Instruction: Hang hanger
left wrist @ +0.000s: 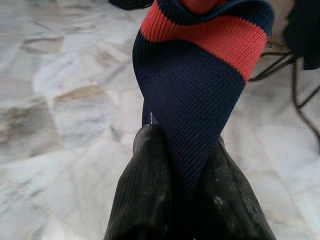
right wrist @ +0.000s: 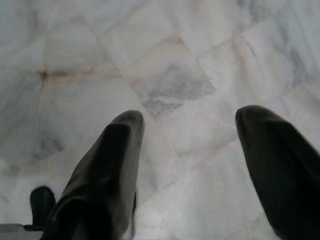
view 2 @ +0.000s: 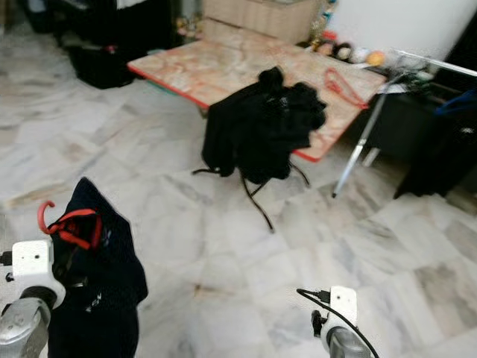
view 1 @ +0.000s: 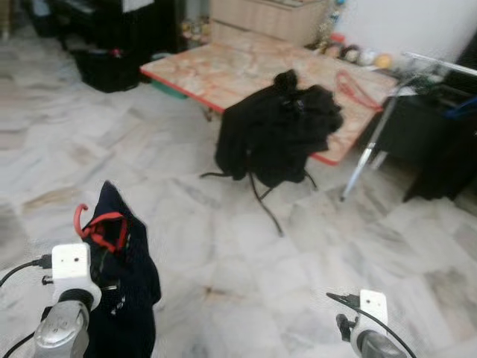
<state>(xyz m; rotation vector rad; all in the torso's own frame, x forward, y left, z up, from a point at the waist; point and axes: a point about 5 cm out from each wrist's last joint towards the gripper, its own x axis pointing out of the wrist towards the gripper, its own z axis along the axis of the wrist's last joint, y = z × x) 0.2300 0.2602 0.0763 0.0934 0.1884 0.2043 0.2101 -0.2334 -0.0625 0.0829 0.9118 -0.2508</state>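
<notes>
**Q:** Progress so far, then?

**R:** Partway, I'd judge. The left gripper [left wrist: 182,165] has its two black fingers pinched tight on a navy knitted garment with an orange-red stripe [left wrist: 200,100], and in the head views that garment hangs over a red plastic hanger [view 1: 97,224] whose hook curls up beside the left wrist. So the hanger is loaded and carried, low at the robot's left side, above the pale marble floor [view 1: 246,253].

**Q:** And the other arm?

**R:** The right gripper [right wrist: 187,160] hangs low on the right with its jaws wide apart, holding nothing, pointed at bare tiles.

**Q:** What's left?

**R:** The hanging itself. A thin metal rail on a slanted silver pole [view 1: 373,142] stands at the far right, well apart from the robot; I take it for the drying rack, though its top is blurred. Between lie a heap of black clothes draped over a small frame [view 1: 276,130] and a low table with a patterned top and red edge [view 1: 223,71], with another red hanger [view 1: 356,89] lying on it. The robot likely needs to walk over and hook the hanger on.
</notes>
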